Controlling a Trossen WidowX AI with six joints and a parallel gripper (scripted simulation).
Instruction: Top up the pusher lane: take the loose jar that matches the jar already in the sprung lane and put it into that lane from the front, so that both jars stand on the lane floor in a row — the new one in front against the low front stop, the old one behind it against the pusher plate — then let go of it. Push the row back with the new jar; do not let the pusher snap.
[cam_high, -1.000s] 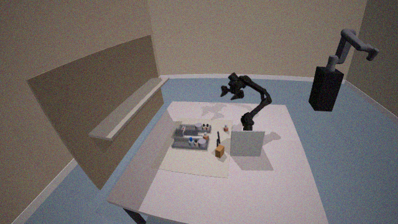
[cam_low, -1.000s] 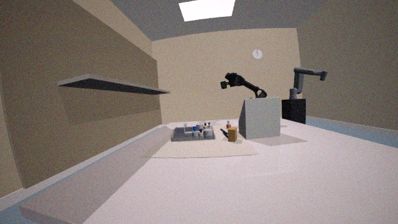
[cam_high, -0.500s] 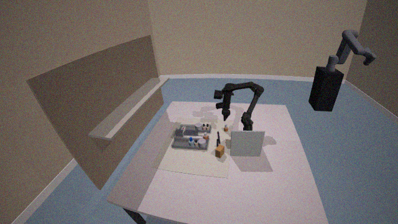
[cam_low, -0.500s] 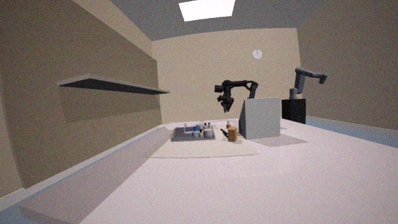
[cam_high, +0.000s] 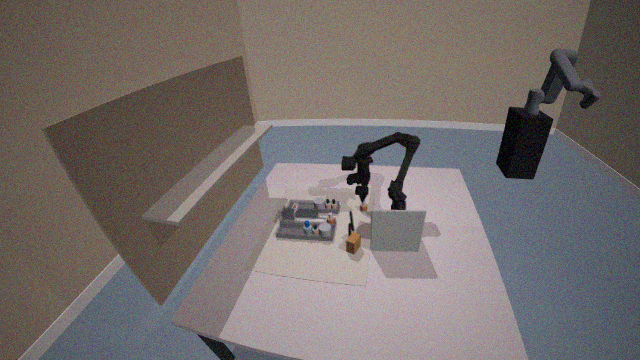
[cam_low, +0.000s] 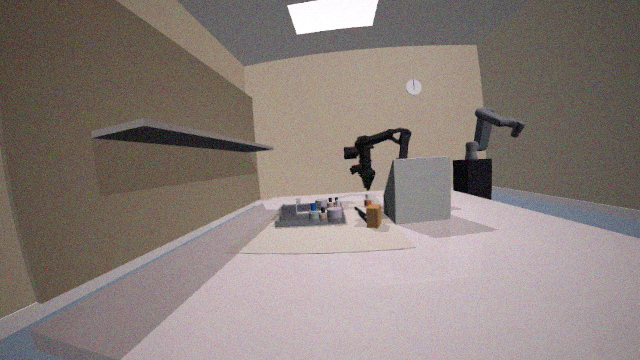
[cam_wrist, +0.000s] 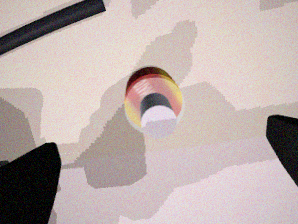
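Note:
The loose jar (cam_high: 363, 207) (cam_low: 368, 202) (cam_wrist: 152, 95) stands upright to the right of the grey rack (cam_high: 305, 238) (cam_low: 310, 224). It has an orange-red and yellow body, a dark neck and a whitish cap. My gripper (cam_high: 363, 201) (cam_low: 368, 188) (cam_wrist: 165, 140) is open and empty, pointing down above this jar. In the wrist view the jar shows between the wide-apart fingers, well clear of both. A similar orange jar (cam_high: 331, 220) with a light cap stands at the right end of the rack's middle lane. The pusher plate and front stop are too small to make out.
The rack's other lanes hold a blue-capped bottle (cam_high: 307, 227) (cam_low: 313, 207), grey tubs and small black-capped bottles. A black rod (cam_high: 351, 223) (cam_wrist: 55, 22) and an orange block (cam_high: 353, 243) (cam_low: 373, 216) lie right of the rack. A tall grey box (cam_high: 397, 231) (cam_low: 422, 190) stands further right.

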